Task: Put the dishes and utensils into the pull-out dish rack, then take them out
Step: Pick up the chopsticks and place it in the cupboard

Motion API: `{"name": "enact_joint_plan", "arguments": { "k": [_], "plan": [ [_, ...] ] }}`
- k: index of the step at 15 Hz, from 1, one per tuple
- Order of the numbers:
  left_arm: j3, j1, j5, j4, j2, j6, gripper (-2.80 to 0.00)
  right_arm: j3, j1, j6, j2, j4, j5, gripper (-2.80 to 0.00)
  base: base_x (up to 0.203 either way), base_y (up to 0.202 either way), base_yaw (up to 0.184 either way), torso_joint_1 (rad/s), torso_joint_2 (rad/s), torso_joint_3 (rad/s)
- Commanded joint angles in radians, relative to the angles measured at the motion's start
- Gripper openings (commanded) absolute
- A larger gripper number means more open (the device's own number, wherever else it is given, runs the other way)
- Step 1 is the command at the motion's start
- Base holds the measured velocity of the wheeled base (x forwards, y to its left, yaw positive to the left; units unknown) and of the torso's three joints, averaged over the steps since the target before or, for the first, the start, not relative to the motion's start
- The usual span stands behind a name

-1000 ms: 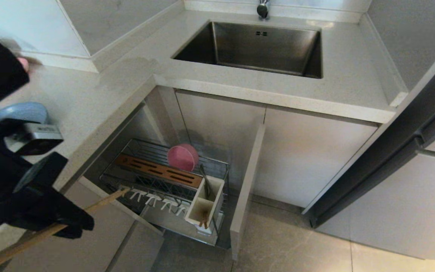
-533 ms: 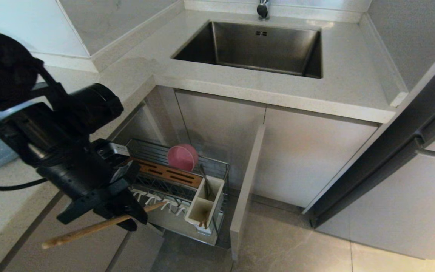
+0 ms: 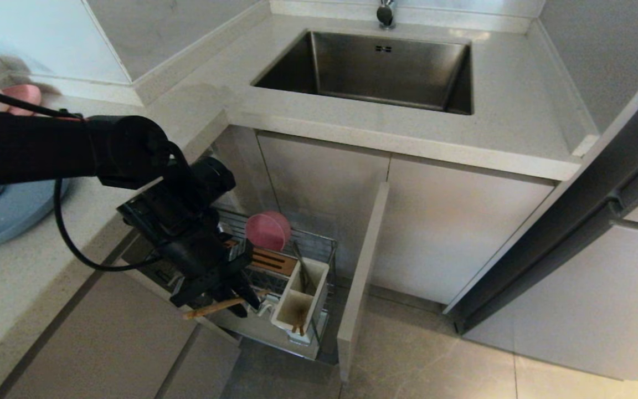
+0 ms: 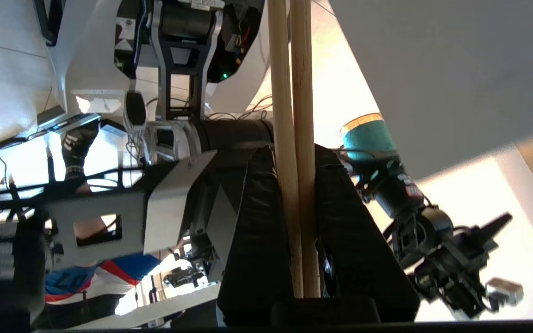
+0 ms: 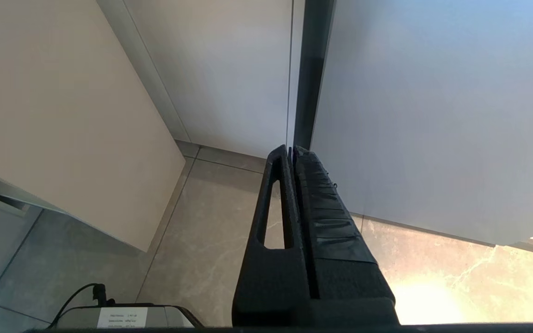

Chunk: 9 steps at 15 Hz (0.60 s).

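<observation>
Over the last second you swung the left tool [image 3: 225, 293], clamped tight on the pair of thin light-wood chopsticks [image 3: 216, 306], from the table edge at nine o'clock down over the chrome wire pull-out dish rack [image 3: 319, 244], just short of its white utensil box [image 3: 302, 299] at three o'clock of the tool. The small matte pink bowl [image 3: 267, 230] sat racked already, while the shallow matte blue plate [image 3: 3, 213] waited on the table, so loading looked about half done. Your right tool [image 5: 294, 185] hung closed and empty by the cabinets.

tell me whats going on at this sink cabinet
The left gripper holds a pair of chopsticks, jaws shut on them, over the front of the pull-out dish rack near its white utensil box. A pink bowl already sits in the rack. The blue plate waits on the counter. The right gripper hangs idle, shut.
</observation>
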Motion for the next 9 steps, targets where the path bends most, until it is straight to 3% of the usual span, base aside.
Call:
{"name": "enact_joint_plan", "arguments": {
  "k": [1,9],
  "plan": [
    [-0.006,-0.003,-0.002,-0.004,0.051,-0.004,-2.80,0.000,0.000,0.000,0.000,0.000,0.000,-2.80,0.000,0.000,0.000,0.000,0.00,0.000],
    [-0.002,-0.022,-0.001,-0.022,0.101,-0.005,-2.80,0.000,0.000,0.000,0.002,0.000,0.000,-2.80,0.000,0.000,0.000,0.000,0.00,0.000]
  ]
}}
